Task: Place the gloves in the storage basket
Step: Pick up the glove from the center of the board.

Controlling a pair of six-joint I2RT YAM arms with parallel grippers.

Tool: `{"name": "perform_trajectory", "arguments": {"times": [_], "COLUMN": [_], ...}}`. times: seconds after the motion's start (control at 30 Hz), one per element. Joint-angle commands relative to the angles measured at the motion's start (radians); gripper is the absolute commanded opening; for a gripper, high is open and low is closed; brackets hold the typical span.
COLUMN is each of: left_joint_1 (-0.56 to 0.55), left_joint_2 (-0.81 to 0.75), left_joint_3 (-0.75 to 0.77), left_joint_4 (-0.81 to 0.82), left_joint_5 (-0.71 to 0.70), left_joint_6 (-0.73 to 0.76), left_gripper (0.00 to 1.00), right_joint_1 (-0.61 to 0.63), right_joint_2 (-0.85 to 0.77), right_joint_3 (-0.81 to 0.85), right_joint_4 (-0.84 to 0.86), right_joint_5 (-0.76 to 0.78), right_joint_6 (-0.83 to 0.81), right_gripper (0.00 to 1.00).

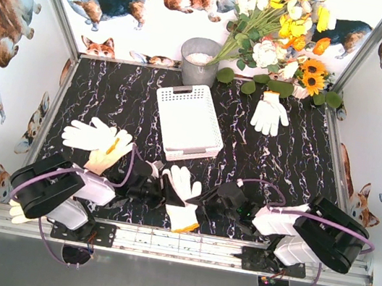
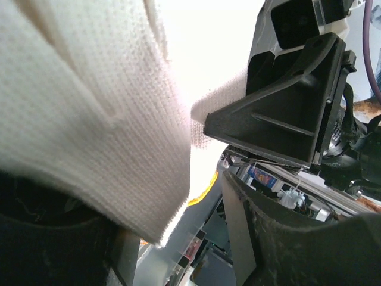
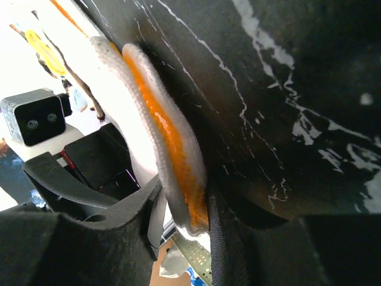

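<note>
From above, the basket (image 1: 187, 120) lay mid-table on the black marbled table (image 1: 297, 168), with a bucket (image 1: 199, 60) just behind it. The far glove (image 1: 269, 112) lay right of the basket, near the flowers (image 1: 282, 33). The left gloves (image 1: 99, 144) overlapped beside the left arm. The middle glove (image 1: 184, 184) sat between the left gripper (image 1: 159, 188) and the right gripper (image 1: 199, 203), near the front rail and apart from the basket. In the left wrist view, the fingers (image 2: 286, 238) stood apart, with that glove lying against only one of them. In the right wrist view, the jaws were clamped on the glove's orange-trimmed cuff (image 3: 178, 173).
</note>
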Motion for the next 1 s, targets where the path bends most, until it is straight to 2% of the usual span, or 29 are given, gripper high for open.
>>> {"name": "perform_trajectory", "arguments": {"times": [0.0,0.1,0.23,0.33,0.6,0.73,0.97], "left_joint_1": [-0.032,-0.055,-0.058,-0.058,-0.045,-0.038,-0.01], "left_joint_2": [0.042,0.087,0.143,0.154,0.087,0.068,0.008], "left_joint_3": [-0.003,0.001,-0.01,-0.005,0.013,0.013,0.015], "left_joint_4": [0.094,0.158,0.297,0.326,0.294,0.311,0.281], "left_joint_5": [0.023,0.028,0.053,0.074,0.107,0.115,0.102], "left_joint_6": [-0.014,-0.044,-0.111,-0.128,-0.154,-0.181,-0.185], "left_gripper": [0.47,0.44,0.18,0.01,0.0,0.0,0.0], "right_joint_1": [0.004,0.004,0.004,0.004,0.004,0.004,0.004], "right_joint_2": [0.013,0.016,0.002,-0.016,-0.04,-0.004,0.022], "right_joint_3": [0.019,0.02,0.027,0.02,0.021,0.02,0.017], "right_joint_4": [-0.005,0.01,-0.006,-0.021,-0.044,0.015,0.049], "right_joint_5": [0.048,0.049,0.05,0.051,0.049,0.032,0.015], "right_joint_6": [-0.001,0.002,-0.015,-0.026,-0.054,-0.056,-0.048], "right_gripper": [0.32,0.28,0.27,0.3,0.41,0.47,0.51]}}
